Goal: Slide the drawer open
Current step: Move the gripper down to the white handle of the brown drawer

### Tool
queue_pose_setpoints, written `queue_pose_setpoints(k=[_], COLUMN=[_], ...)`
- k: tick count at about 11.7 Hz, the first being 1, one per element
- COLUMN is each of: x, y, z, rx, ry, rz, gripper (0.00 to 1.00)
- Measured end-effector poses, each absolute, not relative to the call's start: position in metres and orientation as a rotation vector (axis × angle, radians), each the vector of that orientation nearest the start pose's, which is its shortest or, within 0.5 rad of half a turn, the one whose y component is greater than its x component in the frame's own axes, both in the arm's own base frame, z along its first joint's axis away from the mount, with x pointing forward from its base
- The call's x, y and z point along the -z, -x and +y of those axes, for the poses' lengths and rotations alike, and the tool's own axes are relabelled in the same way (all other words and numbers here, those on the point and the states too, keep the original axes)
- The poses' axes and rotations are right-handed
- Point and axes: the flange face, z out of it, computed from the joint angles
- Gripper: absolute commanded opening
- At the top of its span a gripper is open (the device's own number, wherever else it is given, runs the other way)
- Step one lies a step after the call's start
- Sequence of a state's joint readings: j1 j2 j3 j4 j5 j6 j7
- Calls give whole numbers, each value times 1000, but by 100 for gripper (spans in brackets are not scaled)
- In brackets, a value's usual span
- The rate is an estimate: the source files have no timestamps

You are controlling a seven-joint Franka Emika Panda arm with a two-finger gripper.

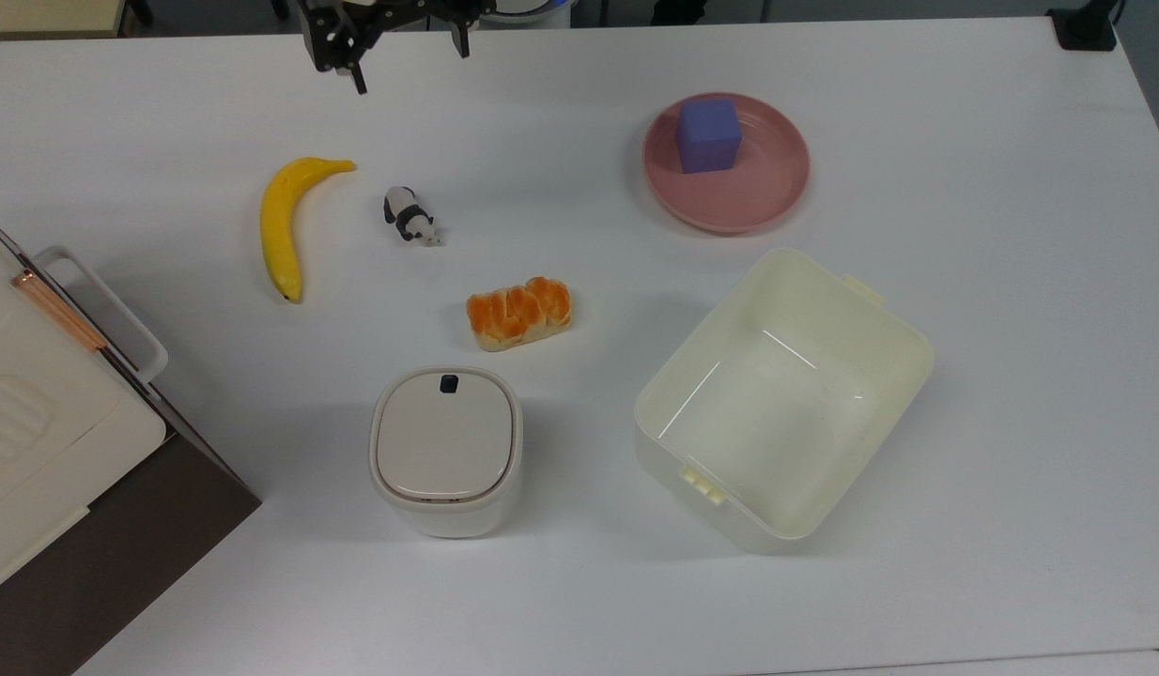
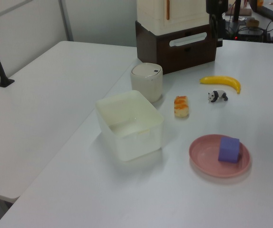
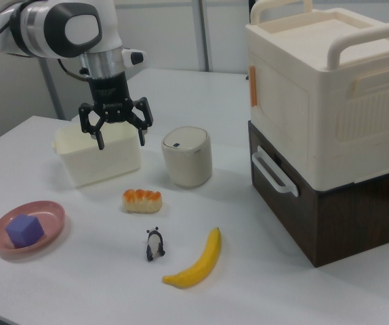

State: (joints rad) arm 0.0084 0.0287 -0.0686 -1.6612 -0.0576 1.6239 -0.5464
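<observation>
The tool [image 3: 119, 129] was seen held above the desk [image 1: 965, 169], its two fingers spread apart and nothing between them. It hung well apart from the drawer [image 3: 279, 196], with the banana [image 3: 198, 263] and the panda figure [image 3: 154, 244] lying on the desk nearer the right view's camera. That free, raised posture was judged to suit an approach not yet begun: the fingers were spread as if to be closed round the handle [image 3: 272, 174].

The drawer was found shut, flush in the dark brown cabinet [image 3: 357, 217], at the top view's left edge and at the right view's right. A cream box with carrying handles [image 3: 323, 88] was stacked on the cabinet, which was judged to steady it against a pull.

The drawer front was faced toward the open middle of the desk, where the lidded white container [image 1: 445, 451] stood closest to it. The handle's long axis was run level along the front, so the pull was judged to be needed square to that bar, outward over the desk.
</observation>
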Motion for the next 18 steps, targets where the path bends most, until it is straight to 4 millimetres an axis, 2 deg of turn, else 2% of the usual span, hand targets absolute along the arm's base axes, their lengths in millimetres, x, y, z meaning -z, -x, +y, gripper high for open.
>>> queue_pose_setpoints(k=[2,3,4,6,8,10,12,15,17,18], x=[-571,-569,-563,-536,-503,-483,-467,-428,-414,-415], y=[-559,-557,-556,-558,-563,-566,-577,-595,-603,-607], z=[-40,-42,-43,-51,-80,-113,-139,-177,-192,-196], rx=[-129,-94,-39,45,174,262,365,540,623,643], ry=[2978,2949,2947,3015,3110,3183,3234,3274,3285,3293], rz=[-1080,-1180,-1233,-1321,-1377,-1410,-1447,-1478,-1480,-1476], gripper=[100,100,100,100,100,100,100,96,91,91])
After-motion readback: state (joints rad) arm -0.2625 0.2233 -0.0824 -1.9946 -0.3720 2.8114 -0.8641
